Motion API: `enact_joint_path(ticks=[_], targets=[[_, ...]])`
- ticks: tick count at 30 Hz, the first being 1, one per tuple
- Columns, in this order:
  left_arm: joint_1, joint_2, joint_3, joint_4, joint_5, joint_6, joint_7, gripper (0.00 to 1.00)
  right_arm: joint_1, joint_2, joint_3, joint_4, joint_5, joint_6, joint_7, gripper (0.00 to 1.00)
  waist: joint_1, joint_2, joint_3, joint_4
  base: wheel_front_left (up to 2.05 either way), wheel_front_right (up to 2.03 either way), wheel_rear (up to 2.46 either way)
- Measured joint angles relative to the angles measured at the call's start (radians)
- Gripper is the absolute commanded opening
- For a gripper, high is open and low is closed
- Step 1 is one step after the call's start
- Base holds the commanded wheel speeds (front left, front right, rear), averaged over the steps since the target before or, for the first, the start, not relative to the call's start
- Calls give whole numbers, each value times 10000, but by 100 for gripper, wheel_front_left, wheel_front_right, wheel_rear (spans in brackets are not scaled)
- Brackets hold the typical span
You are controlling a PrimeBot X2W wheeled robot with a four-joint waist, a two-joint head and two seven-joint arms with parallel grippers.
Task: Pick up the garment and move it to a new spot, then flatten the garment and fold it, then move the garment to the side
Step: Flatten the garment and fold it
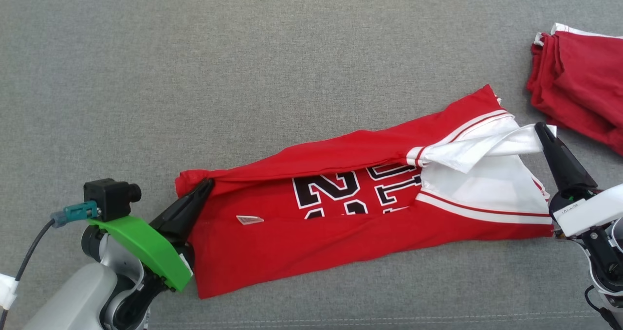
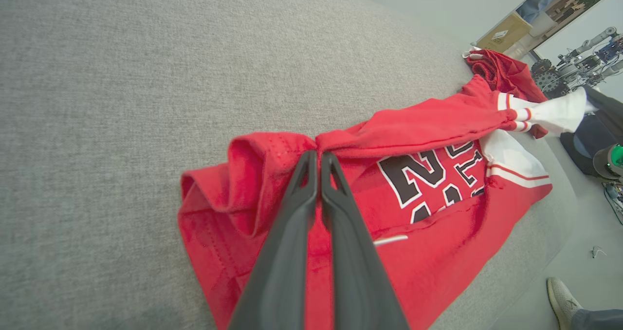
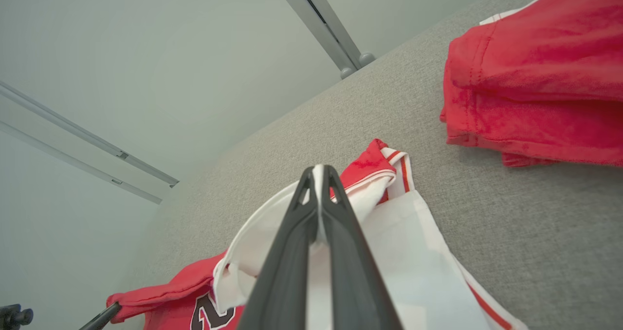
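Observation:
The garment (image 1: 340, 223) is a red jersey with black-and-white numbers and white trimmed panels, lying stretched lengthwise on the grey cloth surface (image 1: 243, 67). My left gripper (image 1: 208, 183) is shut on a red fold at the jersey's left end, and the left wrist view has the gripper (image 2: 319, 155) pinching that bunched red fabric (image 2: 272, 164). At the right end, my right gripper (image 1: 541, 127) is shut on a twisted white part of the jersey (image 1: 486, 147). White cloth (image 3: 389, 252) shows between its closed tips (image 3: 319, 170).
A second pile of red clothing (image 1: 584, 86) lies at the far right, close to my right gripper, also visible as the red pile (image 3: 535, 91). A shoe (image 2: 562, 296) stands on the floor beyond the surface's edge. A stitched seam (image 1: 389, 318) runs along the near edge.

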Motion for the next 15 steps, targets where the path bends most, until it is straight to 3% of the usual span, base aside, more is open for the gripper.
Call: enact_joint_path(ticks=[8,10,11,12,13,14,15], targets=[[489,38,-307,-230,-165,0,222,5,653,-234,186,-100,73,-29,138,0,0,0,-8,93,0,0,0],[662,42,-328,-213,-184,104,247,12,823,-238,309,-102,73,-35,211,0,0,0,7,105,0,0,0],[699,81,-328,-203,-190,144,276,24,895,-263,362,-102,71,-79,293,5,0,0,16,108,0,0,0],[718,138,-324,-199,-190,182,299,35,946,-322,435,-96,52,-121,384,29,0,0,23,110,0,0,0],[732,203,-293,-178,-190,222,297,93,968,-420,525,-98,-6,-121,410,87,0,0,26,104,0,0,0],[747,272,-253,-165,-190,290,297,100,967,-500,575,-104,-86,-121,472,100,0,0,26,88,0,0,0],[783,374,-234,-161,-190,337,303,100,968,-681,612,-121,-259,-211,606,100,0,0,25,42,0,0,0]])
